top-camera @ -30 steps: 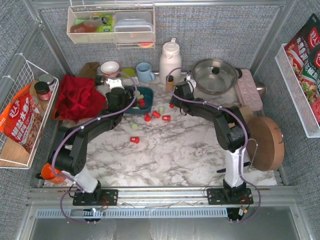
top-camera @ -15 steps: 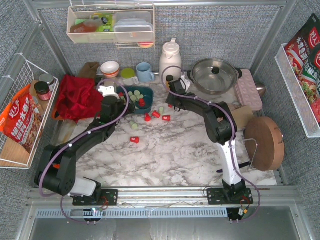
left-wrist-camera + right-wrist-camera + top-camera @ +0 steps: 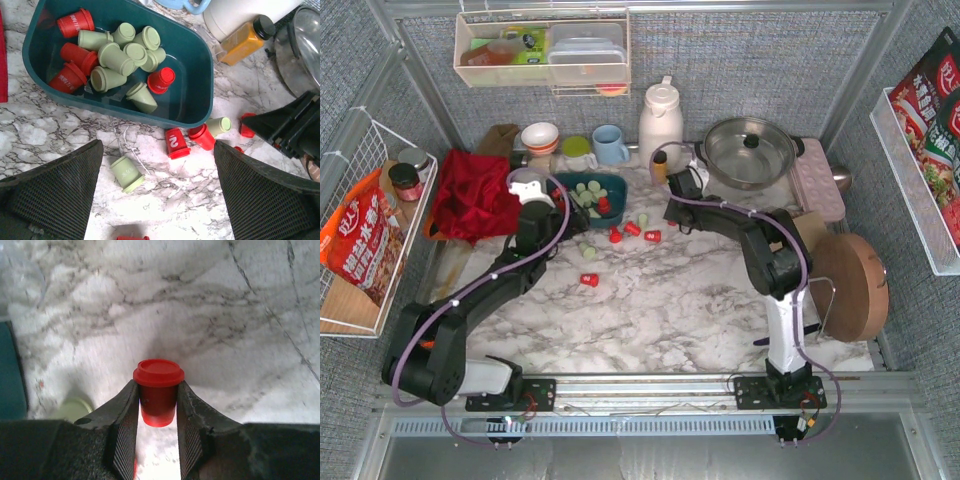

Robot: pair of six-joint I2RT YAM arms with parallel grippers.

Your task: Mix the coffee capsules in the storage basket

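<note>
Nearest to you, a lone red capsule (image 3: 589,280) lies on the marble tabletop (image 3: 700,300), apart from the others. Beyond it your left gripper (image 3: 157,148) hangs with its fingers spread wide and nothing between them. Below that gap, a pale green capsule (image 3: 126,173) lies on its side. Just outside the basket's near wall are a red capsule marked 2 (image 3: 175,142) and another red one touching a green one.

The storage basket (image 3: 194,75) sits on the marble just past them. It holds a loose heap of coffee capsules (image 3: 122,55): greens bunched in the middle, reds mostly at the left end, and one red nearer the right.

To the right of the basket, your right gripper (image 3: 157,390) is clamped on a red coffee capsule (image 3: 158,374). Both fingers press its sides, and its wide rim pokes out past the fingertips over bare marble.

Farther back stand an orange-brown bottle (image 3: 245,40), a white jug (image 3: 660,115) and a steel pot (image 3: 750,150).
</note>
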